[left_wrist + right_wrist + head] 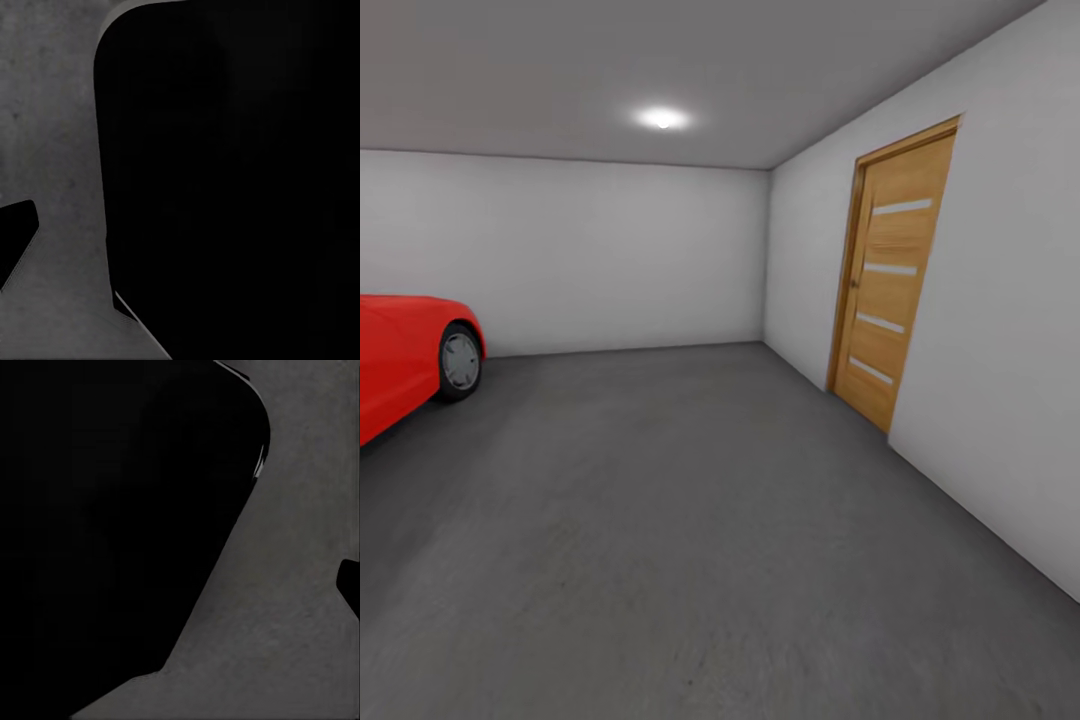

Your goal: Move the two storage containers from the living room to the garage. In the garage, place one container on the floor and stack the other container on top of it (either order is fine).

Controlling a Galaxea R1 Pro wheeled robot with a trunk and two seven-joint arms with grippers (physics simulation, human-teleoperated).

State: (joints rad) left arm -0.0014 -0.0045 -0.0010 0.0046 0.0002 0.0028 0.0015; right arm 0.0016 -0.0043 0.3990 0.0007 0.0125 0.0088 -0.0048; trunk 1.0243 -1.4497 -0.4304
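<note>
- Head view showed me in the garage: dark grey floor [690, 560] filling the lower frame, a red car [405, 355] at the left edge, a wooden door [890, 280] on the right wall.
- Neither storage container appeared before me, so I could not say where they stood.
- Wrist views gave me mottled floor [52, 150] beside large black shapes; I could not tell whether either gripper was open, closed or holding anything.
- Risk, as I judged it: driving on blind could clip the car's wheel [460, 360] or the right wall.
- If a container rode below my sight, a sharp turn might shake it loose.
</note>
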